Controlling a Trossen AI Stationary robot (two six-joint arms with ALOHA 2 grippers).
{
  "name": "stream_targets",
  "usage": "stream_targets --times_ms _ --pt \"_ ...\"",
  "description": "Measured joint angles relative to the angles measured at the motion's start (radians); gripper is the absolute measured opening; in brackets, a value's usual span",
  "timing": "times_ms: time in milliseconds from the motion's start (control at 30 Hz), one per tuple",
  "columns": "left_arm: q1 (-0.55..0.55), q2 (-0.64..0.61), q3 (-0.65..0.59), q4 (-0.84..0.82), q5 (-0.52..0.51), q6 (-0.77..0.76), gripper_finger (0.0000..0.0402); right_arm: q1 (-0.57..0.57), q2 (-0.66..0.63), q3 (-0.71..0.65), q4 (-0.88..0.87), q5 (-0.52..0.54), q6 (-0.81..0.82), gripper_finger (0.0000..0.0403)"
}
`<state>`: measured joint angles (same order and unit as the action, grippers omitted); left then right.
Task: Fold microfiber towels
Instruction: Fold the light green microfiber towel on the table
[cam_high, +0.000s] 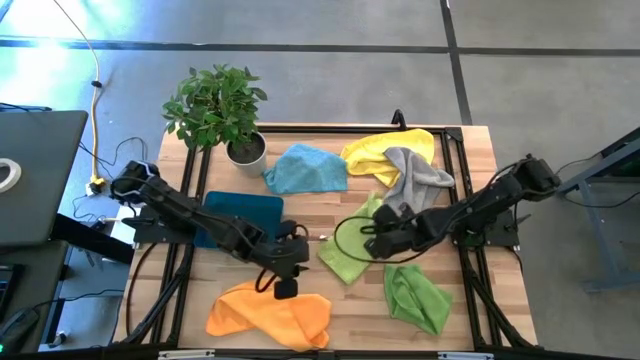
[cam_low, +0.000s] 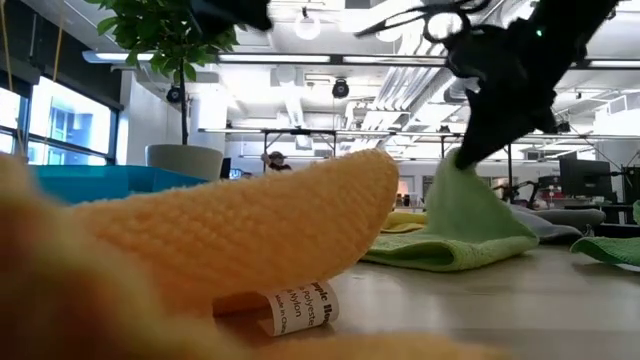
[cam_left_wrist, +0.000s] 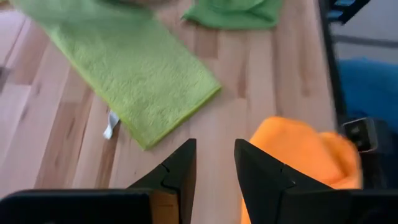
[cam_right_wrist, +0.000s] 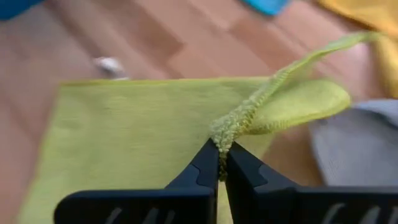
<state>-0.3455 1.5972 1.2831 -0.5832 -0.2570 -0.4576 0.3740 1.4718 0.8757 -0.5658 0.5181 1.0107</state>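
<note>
The orange towel (cam_low: 250, 240) bulks close to the low camera, its white label (cam_low: 300, 305) on the wood. Just above it hangs the left gripper (cam_high: 286, 290), jaws parted and empty. Mid-table, the right gripper (cam_right_wrist: 221, 163) is closed on a raised edge of a lime green towel (cam_high: 350, 250), with the second green towel (cam_high: 416, 296) nearby.

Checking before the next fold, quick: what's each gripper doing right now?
Left gripper: open, empty, above the table by the orange towel.
Right gripper: shut on the lime green towel, pinching its edge.
</note>
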Motion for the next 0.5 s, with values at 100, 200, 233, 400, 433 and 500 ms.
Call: stream_targets --times_ms 100,200,233,400,433,500 --pt "-0.022 -0.022 0.000 -0.007 -0.014 0.000 0.0101 0.027 0.054 0.050 0.053 -0.021 -0.033 0.0002" --pt "-0.043 -0.041 0.000 -0.025 -0.028 -0.004 0.0101 0.055 0.118 0.100 0.095 -0.026 -0.051 0.0002" --pt "-0.050 -0.045 0.000 -0.025 -0.037 -0.007 0.0101 0.065 0.137 0.115 0.093 -0.027 -0.051 0.0002" --pt "-0.074 -0.049 -0.001 -0.032 -0.047 -0.011 0.0101 0.105 0.251 0.205 0.099 -0.030 -0.051 0.0002" --pt "-0.078 -0.049 -0.001 -0.032 -0.047 -0.012 0.0101 0.112 0.274 0.223 0.103 -0.032 -0.051 0.0002" --pt "-0.087 -0.049 -0.001 -0.034 -0.049 -0.014 0.0101 0.125 0.309 0.254 0.099 -0.040 -0.051 0.0002"
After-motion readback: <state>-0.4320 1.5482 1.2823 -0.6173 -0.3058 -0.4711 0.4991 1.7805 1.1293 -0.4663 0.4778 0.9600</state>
